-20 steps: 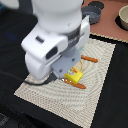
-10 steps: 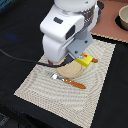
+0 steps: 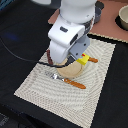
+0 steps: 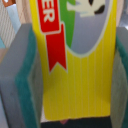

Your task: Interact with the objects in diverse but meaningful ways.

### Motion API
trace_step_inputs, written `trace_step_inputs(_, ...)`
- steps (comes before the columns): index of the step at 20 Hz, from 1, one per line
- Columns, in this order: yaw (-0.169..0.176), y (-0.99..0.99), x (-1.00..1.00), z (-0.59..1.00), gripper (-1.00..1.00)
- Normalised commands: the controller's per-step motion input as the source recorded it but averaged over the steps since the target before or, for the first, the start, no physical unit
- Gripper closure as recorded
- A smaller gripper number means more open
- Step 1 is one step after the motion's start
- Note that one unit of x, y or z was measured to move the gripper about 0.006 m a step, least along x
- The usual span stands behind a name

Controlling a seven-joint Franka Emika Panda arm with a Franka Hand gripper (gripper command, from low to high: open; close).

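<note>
End effector clamped on the yellow packet with red label, pads flanking both sides, low over the woven mat. Could slip or twist out if lifted fast; smooth packet, off-centre grip likely.

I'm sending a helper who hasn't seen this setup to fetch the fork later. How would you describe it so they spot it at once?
Find the pale woven placemat on the dark table, under the white robot arm. Near its middle lies a tan round piece; the fork lies just in front of it. It is a long, thin item there, with silver tines and an orange handle.
</note>
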Motion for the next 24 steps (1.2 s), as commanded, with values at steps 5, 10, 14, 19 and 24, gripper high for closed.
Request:
trace_step_inputs(5,0.0,0.0,-0.27,-0.48,1.0)
trace_step_inputs(10,0.018,0.26,-0.25,-0.25,1.0)
trace_step_inputs(14,0.056,0.52,-0.35,-0.07,1.0)
trace_step_inputs(19,0.056,0.56,-0.41,-0.03,1.0)
trace_step_inputs(24,0.045,0.56,-0.39,-0.01,1.0)
